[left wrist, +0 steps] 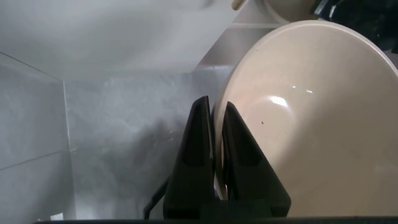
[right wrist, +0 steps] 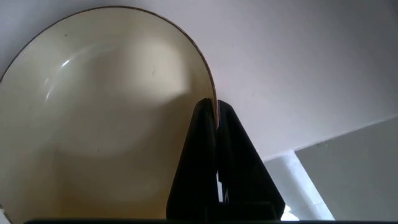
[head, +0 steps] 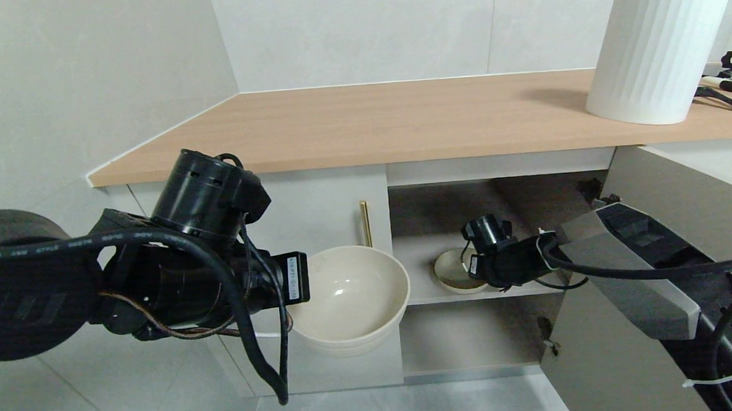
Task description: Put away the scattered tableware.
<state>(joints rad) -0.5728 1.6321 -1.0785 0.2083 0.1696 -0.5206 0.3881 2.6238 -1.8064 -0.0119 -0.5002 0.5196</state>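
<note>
Left pincer [left wrist: 212, 106]: clamped on bowl [head: 351, 295] rim, held in the air.
Right pincer [right wrist: 216, 104]: pinching dish [head: 450, 270] rim (over the cabinet shelf [head: 426, 299]).

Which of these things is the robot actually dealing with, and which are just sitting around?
Part of the job: cream bowl, pinched at its rim by the left gripper; small dish, held by the right gripper inside the open cabinet.
Just lying about: white ribbed container and a few tools on the counter.
</note>
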